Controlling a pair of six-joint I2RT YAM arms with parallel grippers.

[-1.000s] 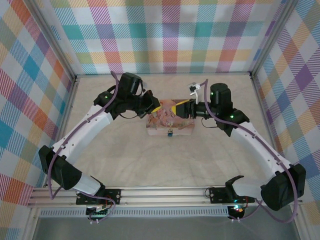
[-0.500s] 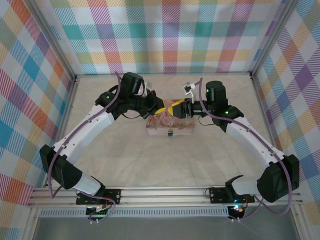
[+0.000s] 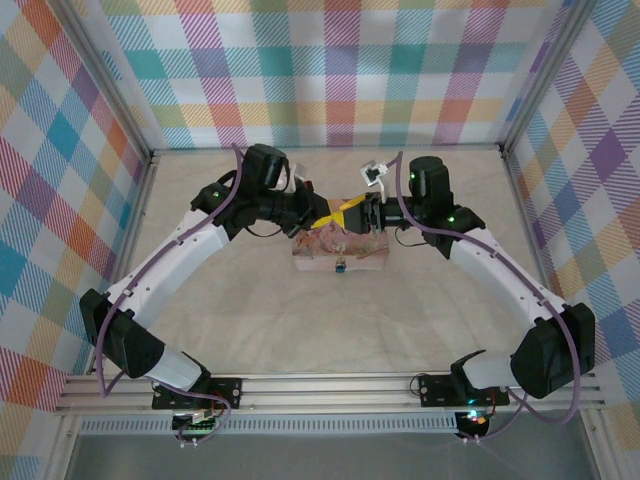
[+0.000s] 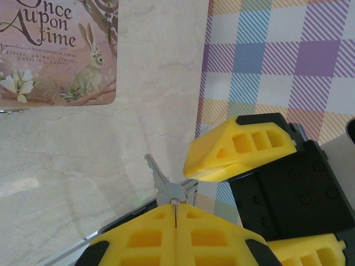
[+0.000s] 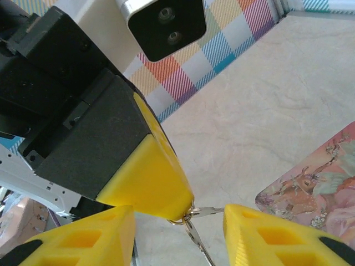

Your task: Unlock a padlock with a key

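Currently the left pincer clamps the key while the right pincer gapes around it; releasing early could drop it onto the bench.

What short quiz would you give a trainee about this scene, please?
1. True or false: the left fingers are shut on the key.
2. Where is the padlock? A) at the near side of the tin; B) on the table by the left arm's base; C) against the back wall.
3. Fill in: the right fingers stand ____ (open or shut).
Key: 1 true; 2 A; 3 open.
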